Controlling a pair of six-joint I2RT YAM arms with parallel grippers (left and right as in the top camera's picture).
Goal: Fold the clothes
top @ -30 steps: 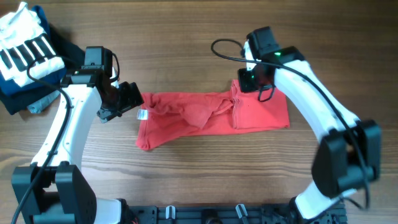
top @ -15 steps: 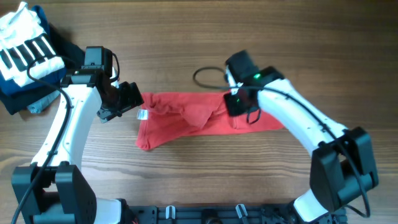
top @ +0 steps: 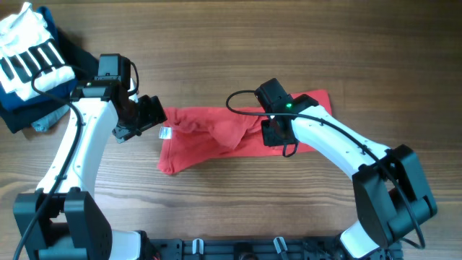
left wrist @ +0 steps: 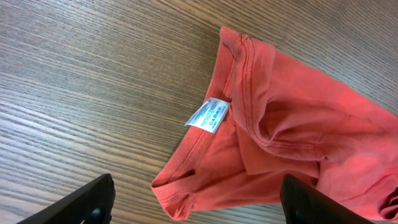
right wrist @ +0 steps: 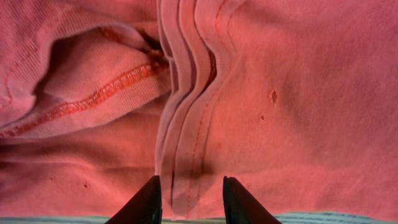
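The red T-shirt (top: 209, 141) lies crumpled lengthwise across the middle of the wooden table. Its collar end with a white label (top: 165, 133) points left. My left gripper (top: 153, 115) is open at the collar end. In the left wrist view (left wrist: 199, 208) the collar (left wrist: 233, 74) lies between and ahead of its wide-apart fingers. My right gripper (top: 274, 132) is part open over a layered hem of the T-shirt, seen in the right wrist view (right wrist: 189, 202). The shirt's right part (top: 312, 101) lies flat on the table. The lettering is hidden.
A white black-striped garment (top: 29, 54) lies on navy folded clothes (top: 18, 112) at the table's far left corner. The right arm's black cable (top: 238, 101) loops over the table just behind the shirt.
My right gripper has moved left and towards the front. The left arm has not moved.
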